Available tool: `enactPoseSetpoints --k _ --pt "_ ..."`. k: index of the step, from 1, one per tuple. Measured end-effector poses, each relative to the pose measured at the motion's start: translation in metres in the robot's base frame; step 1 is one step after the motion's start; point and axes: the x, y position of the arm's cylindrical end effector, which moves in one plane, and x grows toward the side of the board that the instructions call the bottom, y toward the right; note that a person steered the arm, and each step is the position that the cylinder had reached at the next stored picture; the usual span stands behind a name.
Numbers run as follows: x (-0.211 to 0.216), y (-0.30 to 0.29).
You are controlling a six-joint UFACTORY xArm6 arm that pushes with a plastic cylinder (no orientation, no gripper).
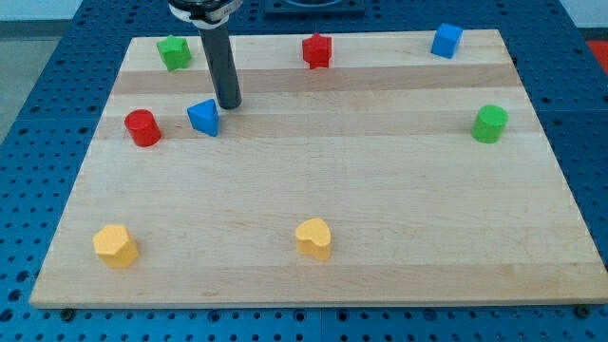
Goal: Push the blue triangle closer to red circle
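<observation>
Eight small coloured blocks lie on a pale wooden worktop (380, 190), which rests on a blue perforated surface (47, 114). My tip (229, 104) stands just up-right of the blue triangle block (203, 117), seemingly not touching. Farther left of my tip sits the red circle block (142, 127). No gripper shows.

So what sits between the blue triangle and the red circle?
Nothing: the camera view shows bare board between blue triangle and red circle. My tip is on the triangle's far side.
</observation>
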Motion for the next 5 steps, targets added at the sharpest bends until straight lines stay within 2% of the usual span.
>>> enactPoseSetpoints --k 2,5 --pt "0.022 -0.005" --pt "0.022 -0.026"
